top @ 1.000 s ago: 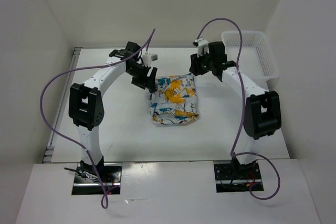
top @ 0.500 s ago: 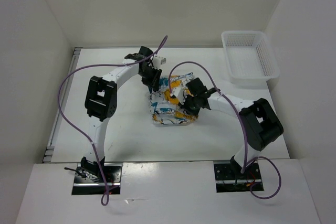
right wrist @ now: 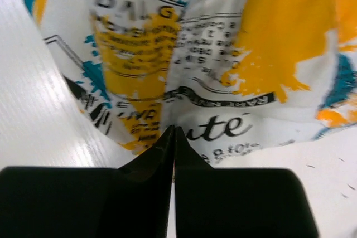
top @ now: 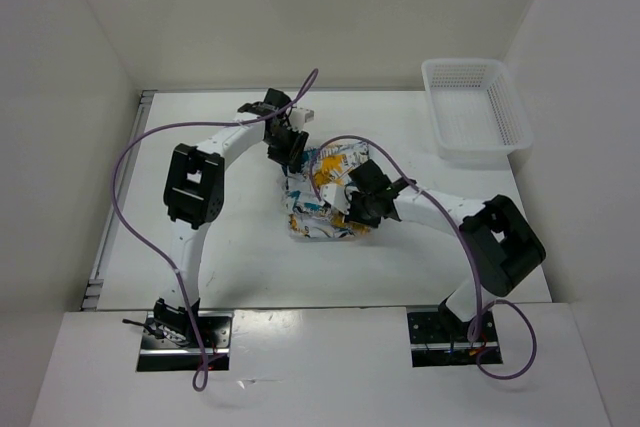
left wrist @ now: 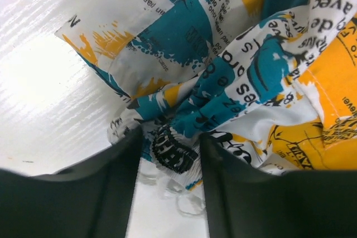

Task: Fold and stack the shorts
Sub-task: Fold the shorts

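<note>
The shorts (top: 318, 185) lie crumpled in a heap at the middle of the table, white with a teal, yellow-orange and black print. My left gripper (top: 293, 153) is at the heap's far left corner. In the left wrist view the gripper (left wrist: 170, 140) is open, and a bunched edge of the shorts (left wrist: 234, 54) lies between the fingertips. My right gripper (top: 353, 211) is at the heap's near right side. In the right wrist view the gripper (right wrist: 174, 129) is pressed shut, pinching the edge of the shorts (right wrist: 223, 54).
A white plastic mesh basket (top: 476, 113) stands at the far right of the table. White walls close in the table on the left, back and right. Purple cables loop above both arms.
My right arm swung down from the far right onto the shorts, then moved nearer and left. My left gripper moved onto the far left corner and stayed.
</note>
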